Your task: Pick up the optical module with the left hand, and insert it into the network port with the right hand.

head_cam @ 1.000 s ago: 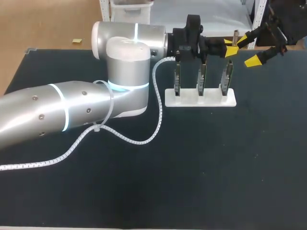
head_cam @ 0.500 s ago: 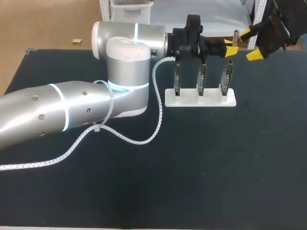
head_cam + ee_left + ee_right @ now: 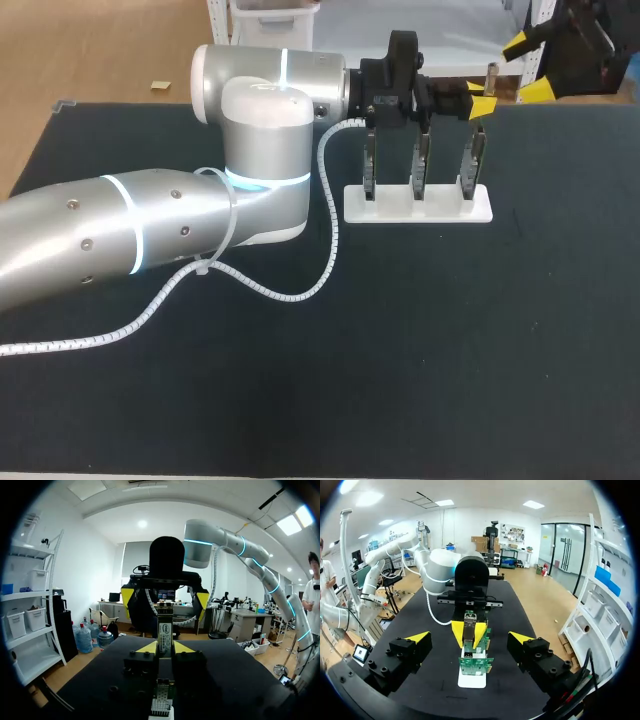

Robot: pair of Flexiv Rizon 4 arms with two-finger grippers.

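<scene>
Bright, even light from ceiling panels [image 3: 443,502]; soft glare on left arm [image 3: 150,225]; faint shadows on table [image 3: 450,350]

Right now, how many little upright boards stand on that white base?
3 boards, in a row on the white base: one at its left end, one in the middle, one at its right end. The left tool hides some tops; no further board shows.

1. Left arm [image 3: 150,230]: fat silver-grey tubular links, rounded white joint caps, thin glowing cyan rings [image 3: 138,238] at the seams.
2. Small dark screws [image 3: 87,243] dotted along the near link.
3. White spiral-wrapped cable [image 3: 300,292] looping loosely off the arm onto the surface [image 3: 450,350].
4. Left claw [image 3: 482,104]: blocky black body, yellow wedge tips.
5. Right claw [image 3: 529,68]: black as well, yellow-tipped, bolt heads on chunky finger blocks [image 3: 402,657].
6. Right arm [image 3: 235,542]: same silver tubes, cyan rings.
</scene>
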